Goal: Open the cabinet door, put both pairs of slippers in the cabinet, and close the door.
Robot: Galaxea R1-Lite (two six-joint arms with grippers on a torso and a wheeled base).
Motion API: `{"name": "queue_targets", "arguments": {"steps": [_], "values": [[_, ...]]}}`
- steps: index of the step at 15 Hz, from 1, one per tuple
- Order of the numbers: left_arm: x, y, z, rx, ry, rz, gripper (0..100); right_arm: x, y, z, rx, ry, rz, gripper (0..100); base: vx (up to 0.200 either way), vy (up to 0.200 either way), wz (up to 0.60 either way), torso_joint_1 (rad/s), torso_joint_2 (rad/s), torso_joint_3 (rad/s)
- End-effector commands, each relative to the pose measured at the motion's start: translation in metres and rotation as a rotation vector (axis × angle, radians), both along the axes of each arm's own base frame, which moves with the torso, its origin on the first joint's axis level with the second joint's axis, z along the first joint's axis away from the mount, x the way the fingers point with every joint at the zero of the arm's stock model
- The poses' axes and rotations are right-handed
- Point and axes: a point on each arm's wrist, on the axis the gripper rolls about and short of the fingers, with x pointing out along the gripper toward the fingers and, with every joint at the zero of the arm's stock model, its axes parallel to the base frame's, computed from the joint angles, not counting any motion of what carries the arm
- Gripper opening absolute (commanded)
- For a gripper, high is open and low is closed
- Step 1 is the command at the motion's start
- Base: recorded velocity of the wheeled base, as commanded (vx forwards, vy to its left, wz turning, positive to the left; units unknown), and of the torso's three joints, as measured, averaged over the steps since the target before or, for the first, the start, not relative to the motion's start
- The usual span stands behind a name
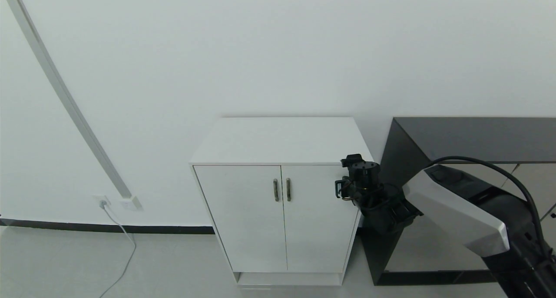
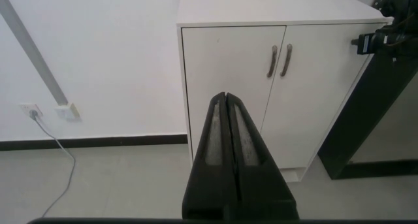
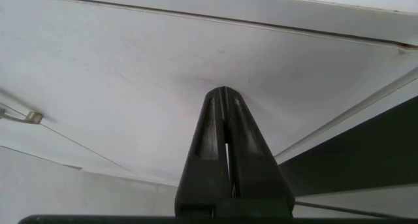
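The white cabinet (image 1: 278,141) stands against the wall with both doors closed and two metal handles (image 1: 282,190) side by side at the middle seam. My right gripper (image 1: 346,189) is at the upper right part of the right door (image 1: 319,220), near its outer edge. Seen from the right wrist, that gripper (image 3: 225,92) is shut with nothing in it, its tip close to the door face (image 3: 130,74), and one handle (image 3: 19,115) lies off to the side. My left gripper (image 2: 226,98) is shut and empty, well back from the cabinet (image 2: 228,61) and pointing at its left door.
A dark grey unit (image 1: 469,137) stands directly right of the cabinet. A wall socket (image 1: 102,201) with a white cable (image 1: 126,246) sits low on the wall to the left, under a slanting white conduit (image 1: 65,98). Bare grey floor (image 1: 65,263) lies in front.
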Motion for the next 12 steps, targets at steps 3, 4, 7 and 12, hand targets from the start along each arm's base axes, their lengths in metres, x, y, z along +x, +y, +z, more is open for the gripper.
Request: {"name": "queue_targets", "arguments": {"steps": [3, 4, 7, 12], "values": [[0.0, 0.0, 0.0, -0.001, 0.0, 0.002, 0, 0.003, -0.002, -0.004, 0.0, 0.001, -0.007, 0, 0.0, 0.0, 0.0, 0.0, 0.0, 0.0], [0.0, 0.0, 0.0, -0.001, 0.002, 0.002, 0, 0.003, -0.003, -0.004, 0.0, 0.002, -0.007, 0, 0.0, 0.0, 0.0, 0.0, 0.0, 0.0], [0.0, 0.0, 0.0, -0.001, 0.0, 0.002, 0, -0.002, -0.005, -0.002, -0.001, 0.011, -0.008, 0, 0.0, 0.0, 0.0, 0.0, 0.0, 0.0], [0.0, 0.0, 0.0, -0.001, 0.002, 0.0, 0, -0.057, -0.01, 0.041, 0.067, 0.004, 0.015, 0, 0.0, 0.0, 0.0, 0.0, 0.0, 0.0]]}}
